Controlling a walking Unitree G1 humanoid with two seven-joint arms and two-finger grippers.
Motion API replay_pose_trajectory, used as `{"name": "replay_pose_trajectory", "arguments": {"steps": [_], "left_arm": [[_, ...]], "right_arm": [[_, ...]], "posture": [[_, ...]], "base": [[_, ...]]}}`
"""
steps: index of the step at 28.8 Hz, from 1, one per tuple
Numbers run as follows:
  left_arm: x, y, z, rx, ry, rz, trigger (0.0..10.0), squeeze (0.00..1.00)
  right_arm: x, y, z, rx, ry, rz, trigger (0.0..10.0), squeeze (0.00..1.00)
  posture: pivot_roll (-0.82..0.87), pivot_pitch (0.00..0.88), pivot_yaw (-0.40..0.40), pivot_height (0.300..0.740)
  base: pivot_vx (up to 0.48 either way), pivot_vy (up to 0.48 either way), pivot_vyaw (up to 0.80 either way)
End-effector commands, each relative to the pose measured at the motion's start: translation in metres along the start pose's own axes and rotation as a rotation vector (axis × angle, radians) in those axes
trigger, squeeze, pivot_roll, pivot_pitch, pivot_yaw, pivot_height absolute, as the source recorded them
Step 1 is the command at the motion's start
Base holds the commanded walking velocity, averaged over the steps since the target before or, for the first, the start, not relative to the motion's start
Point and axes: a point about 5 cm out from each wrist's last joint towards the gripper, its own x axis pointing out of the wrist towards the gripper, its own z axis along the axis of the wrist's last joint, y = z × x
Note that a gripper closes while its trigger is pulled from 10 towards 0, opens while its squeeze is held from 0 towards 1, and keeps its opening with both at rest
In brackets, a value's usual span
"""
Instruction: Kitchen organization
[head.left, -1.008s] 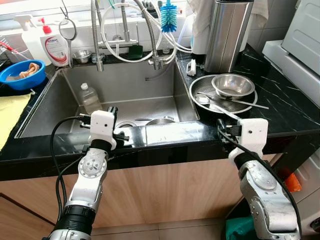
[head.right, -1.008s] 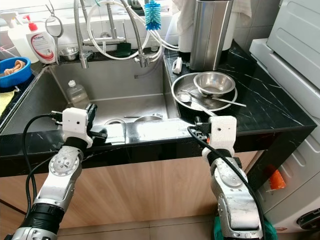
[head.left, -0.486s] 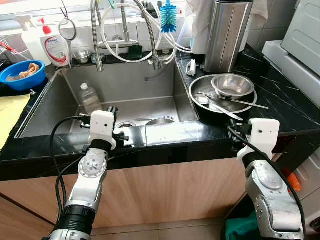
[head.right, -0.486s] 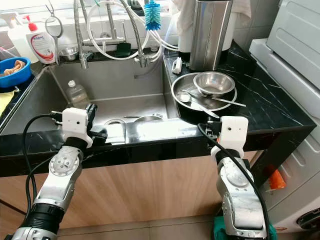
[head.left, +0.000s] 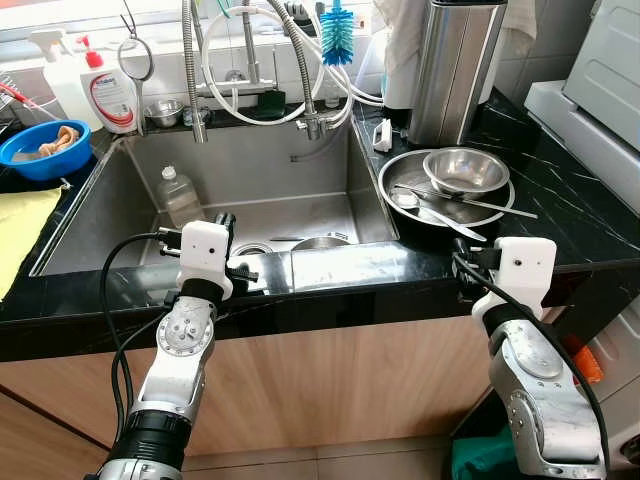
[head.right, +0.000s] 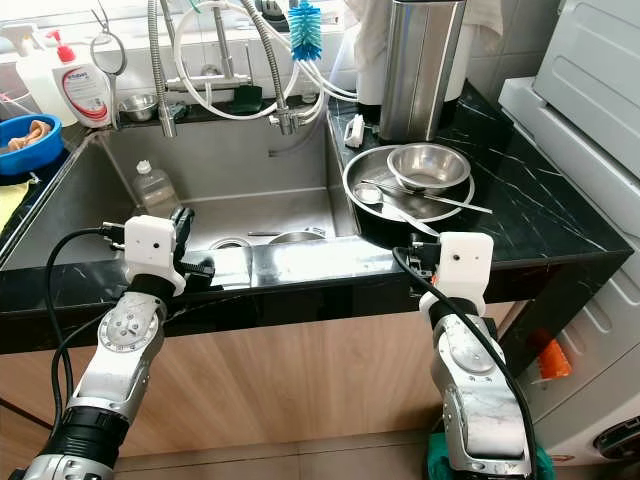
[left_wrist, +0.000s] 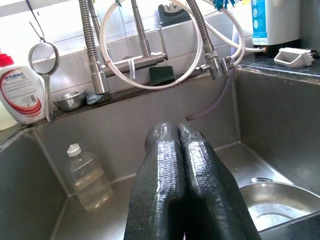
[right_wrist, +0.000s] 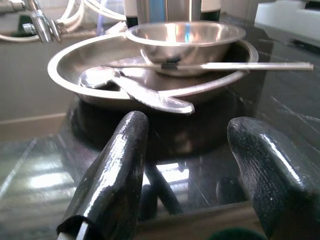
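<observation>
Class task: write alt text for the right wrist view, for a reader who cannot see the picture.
The right gripper, its two black fingers apart, points across a glossy black countertop at a wide steel plate. On the plate sit a small steel bowl, a spoon and a long thin utensil lying across the rim.

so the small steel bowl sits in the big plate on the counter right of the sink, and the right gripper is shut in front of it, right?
Not quite. The bowl does sit in the plate on the counter right of the sink, but the right gripper is open: the right wrist view shows a wide gap between its two fingers, in front of the plate.
</observation>
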Motion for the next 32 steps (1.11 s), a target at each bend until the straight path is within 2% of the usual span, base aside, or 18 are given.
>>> {"name": "replay_pose_trajectory", "arguments": {"steps": [1,7,15,16,17,18,32], "left_arm": [[0.001,0.003,0.002,0.001,-0.012,0.014,10.0,0.00],[0.001,0.003,0.002,-0.002,-0.012,0.012,10.0,0.00],[0.001,0.003,0.002,-0.001,-0.011,0.010,10.0,0.00],[0.001,0.003,0.002,-0.001,-0.011,0.010,10.0,0.00],[0.001,0.003,0.002,-0.001,-0.011,0.010,10.0,0.00],[0.001,0.003,0.002,0.000,-0.011,0.010,10.0,0.00],[0.002,0.004,0.004,0.009,-0.015,0.007,10.0,0.00]], "right_arm": [[0.002,0.004,0.008,0.011,-0.036,0.013,10.0,0.00],[0.001,0.006,0.013,0.024,-0.074,0.022,10.0,0.00],[0.005,0.004,0.010,0.008,-0.048,0.001,10.0,0.00],[0.005,0.005,0.010,0.010,-0.055,0.010,3.8,0.00],[0.005,0.006,0.010,0.011,-0.057,0.014,3.8,0.00],[0.005,0.006,0.010,0.012,-0.058,0.016,0.0,0.00],[0.007,0.018,0.009,0.028,-0.055,0.084,0.0,0.00]], "posture": [[-0.24,0.000,0.036,0.731],[-0.24,0.000,0.038,0.731],[-0.24,0.000,0.038,0.731],[-0.23,0.000,0.039,0.731],[-0.23,0.000,0.039,0.731],[-0.24,0.000,0.040,0.731],[-0.23,0.000,0.045,0.731]], "base": [[0.000,0.000,0.00],[0.000,0.000,0.00],[0.000,0.000,0.00],[0.000,0.000,0.00],[0.000,0.000,0.00],[0.000,0.000,0.00],[0.000,0.000,0.00]]}}
